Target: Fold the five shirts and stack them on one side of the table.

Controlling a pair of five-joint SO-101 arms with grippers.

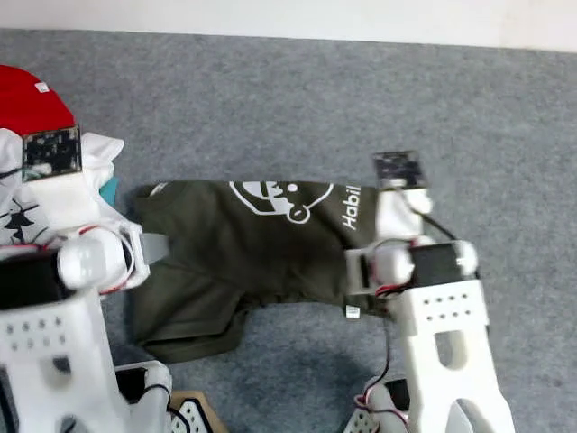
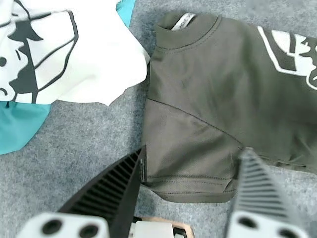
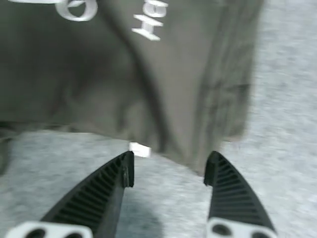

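Observation:
A dark olive shirt [image 1: 261,248] with a white print lies spread across the middle of the grey table, its lower edge bunched. In the left wrist view its collar and one sleeve [image 2: 193,153] show, and my left gripper [image 2: 194,151] hangs open just above that sleeve's hem. At the shirt's other end my right gripper [image 3: 171,156] is open over the hem, close to a small white tag [image 3: 140,149]. Neither gripper holds anything. In the high view the left arm [image 1: 90,257] stands at the shirt's collar end and the right arm [image 1: 424,271] at its bottom end.
More shirts lie in a pile at the table's left edge: a red one [image 1: 27,99], a white one with black print [image 2: 59,49] and a teal one [image 2: 20,124]. Bare grey table [image 1: 297,99] stretches behind and to the right of the olive shirt.

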